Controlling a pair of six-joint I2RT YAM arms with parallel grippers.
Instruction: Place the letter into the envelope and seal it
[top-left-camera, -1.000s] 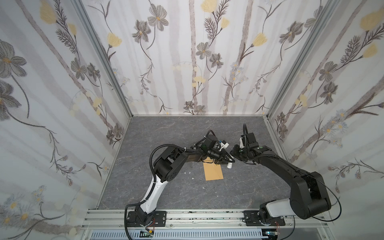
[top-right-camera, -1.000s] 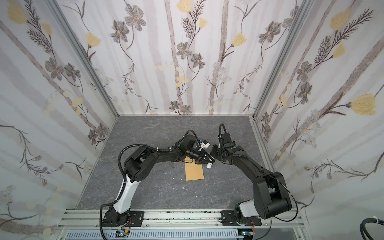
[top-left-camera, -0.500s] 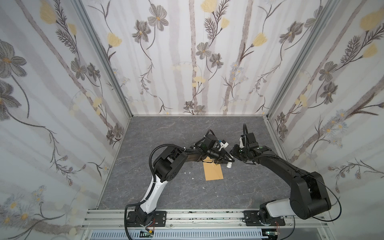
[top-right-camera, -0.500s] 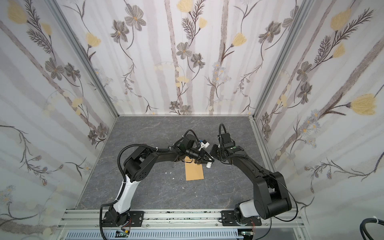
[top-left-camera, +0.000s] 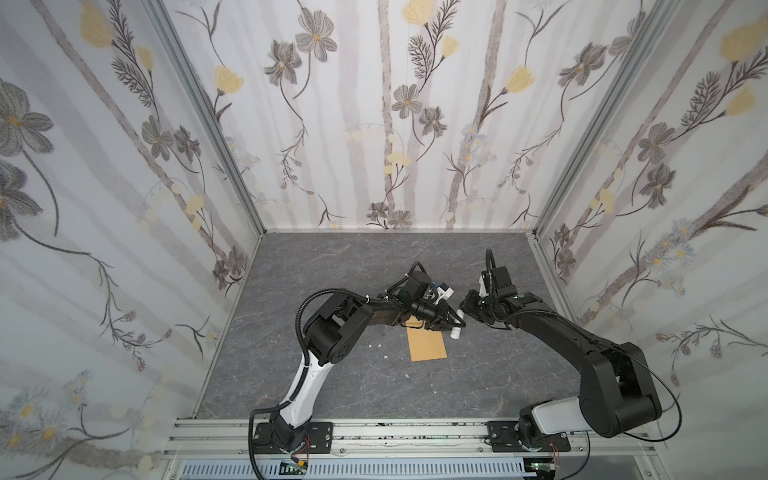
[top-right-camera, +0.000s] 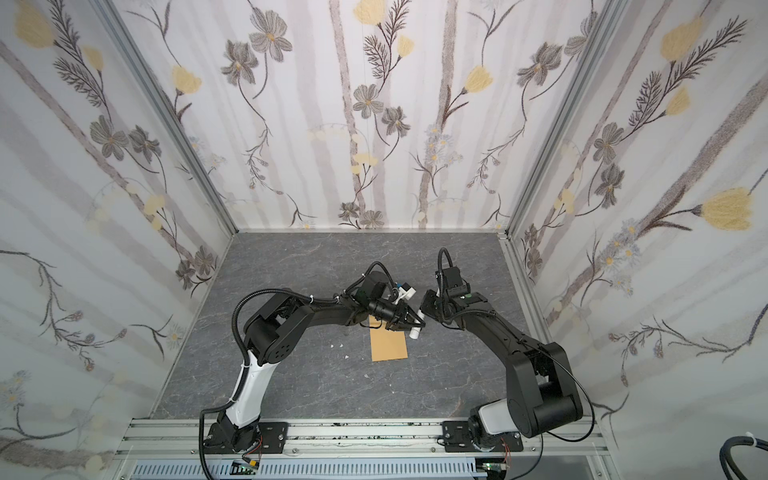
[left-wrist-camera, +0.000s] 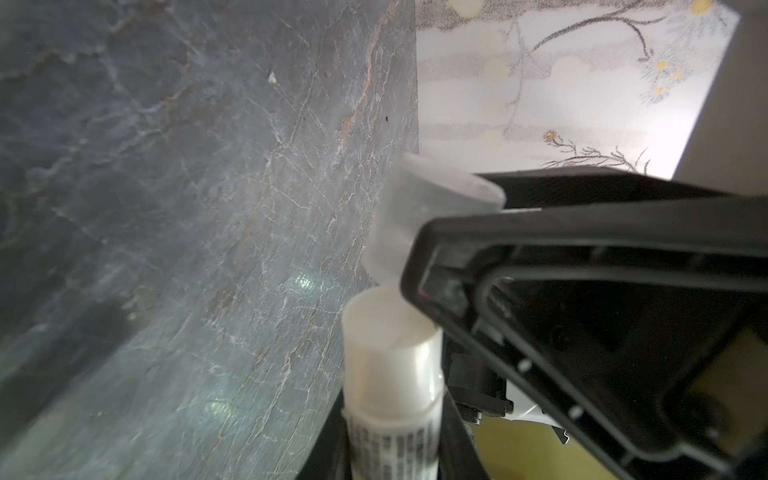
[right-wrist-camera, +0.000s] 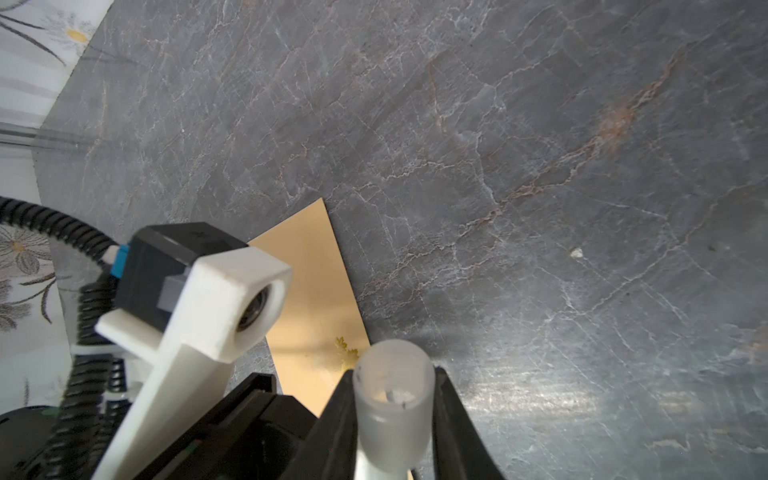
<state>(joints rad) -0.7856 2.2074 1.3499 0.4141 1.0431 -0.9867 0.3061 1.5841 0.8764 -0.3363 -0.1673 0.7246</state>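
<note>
The kraft-brown envelope (top-left-camera: 428, 347) (top-right-camera: 388, 347) lies flat on the grey table, its yellow flower sticker (right-wrist-camera: 347, 351) showing in the right wrist view. The letter is hidden. My left gripper (top-left-camera: 449, 321) (top-right-camera: 409, 322) (left-wrist-camera: 392, 449) hovers over the envelope's far end, shut on a white glue tube (left-wrist-camera: 390, 374) (top-left-camera: 456, 332) whose top is uncovered. My right gripper (top-left-camera: 466, 309) (top-right-camera: 424, 311) (right-wrist-camera: 392, 411) is shut on the tube's frosted cap (right-wrist-camera: 392, 399) (left-wrist-camera: 415, 220). The cap sits just off the tube's open end, at an angle to it.
Small white scraps (top-left-camera: 386, 356) lie on the table left of and in front of the envelope (right-wrist-camera: 311, 299). The left arm's white camera mount (right-wrist-camera: 199, 303) hangs close beside my right gripper. Patterned walls close in the back and both sides.
</note>
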